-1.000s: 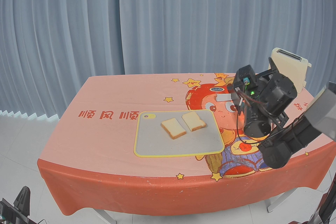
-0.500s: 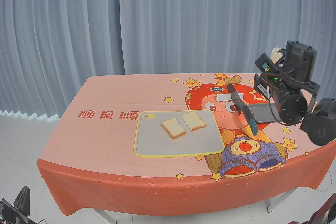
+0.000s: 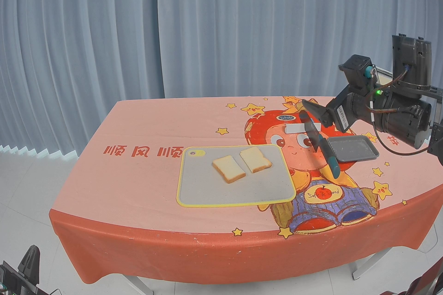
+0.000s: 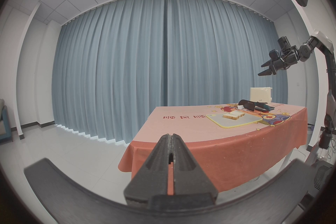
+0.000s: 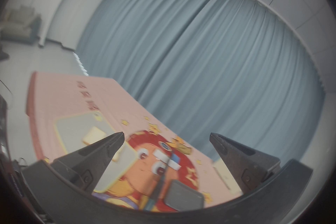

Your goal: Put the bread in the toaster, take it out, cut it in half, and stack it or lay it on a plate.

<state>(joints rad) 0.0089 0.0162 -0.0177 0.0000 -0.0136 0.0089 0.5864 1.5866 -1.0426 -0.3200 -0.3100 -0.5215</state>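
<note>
1. While the right gripper (image 5: 167, 137) hangs up in the air over the far right part of the bench (image 3: 152, 125), its fingers (image 5: 101, 158) are spread wide apart with nothing between them.
2. Left gripper (image 4: 170, 140) sits down low, off the near left side of the bench and well apart from it. Its fingers are pressed together, not clamped on anything.
3. Bread's in two pieces. The left half (image 3: 228, 168) and right half (image 3: 255, 159) lie flat side by side on the grey cutting board (image 3: 217, 192) with the yellow rim, toward its far edge. They're close, with a slim gap between them.
4. Knife (image 3: 323, 144) lies on the bench just right of the board, dark blade pointing away and teal handle toward the near edge.
5. Grey tray (image 3: 353, 148) sits right beside the knife on its right. Can't tell if they actually touch.
6. Cream toaster (image 4: 260, 94) stands upright near the far right corner, behind the tray.
7. Small white card (image 3: 295, 128) lies flat under the blade near its far end.
</note>
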